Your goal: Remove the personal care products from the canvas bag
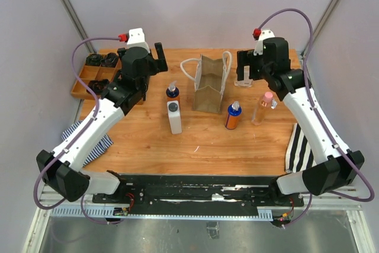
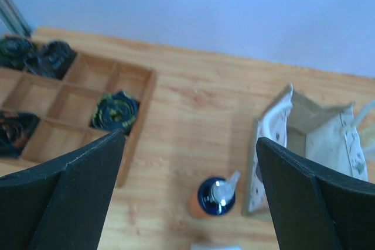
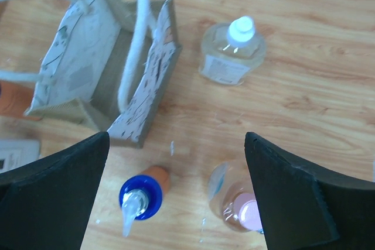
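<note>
The canvas bag (image 1: 208, 84) stands upright and open mid-table; its inside looks empty in the right wrist view (image 3: 102, 68) and it shows in the left wrist view (image 2: 304, 144). Standing on the table are a grey-capped white bottle (image 1: 174, 116), a blue-and-orange bottle (image 1: 172, 92) left of the bag, a second one (image 1: 233, 115) to its right, a pink-capped clear bottle (image 1: 263, 107) and a white-capped clear bottle (image 1: 245, 75). My left gripper (image 1: 155, 58) is open above the first blue bottle (image 2: 215, 197). My right gripper (image 1: 251, 63) is open above the second blue bottle (image 3: 142, 196), pink-capped bottle (image 3: 240, 206) and white-capped bottle (image 3: 232, 51).
A wooden compartment tray (image 1: 89, 84) with black coiled items sits at the far left (image 2: 76, 103). Striped cloths lie at the left front (image 1: 89, 146) and right front (image 1: 300, 149) edges. Grey walls enclose the table.
</note>
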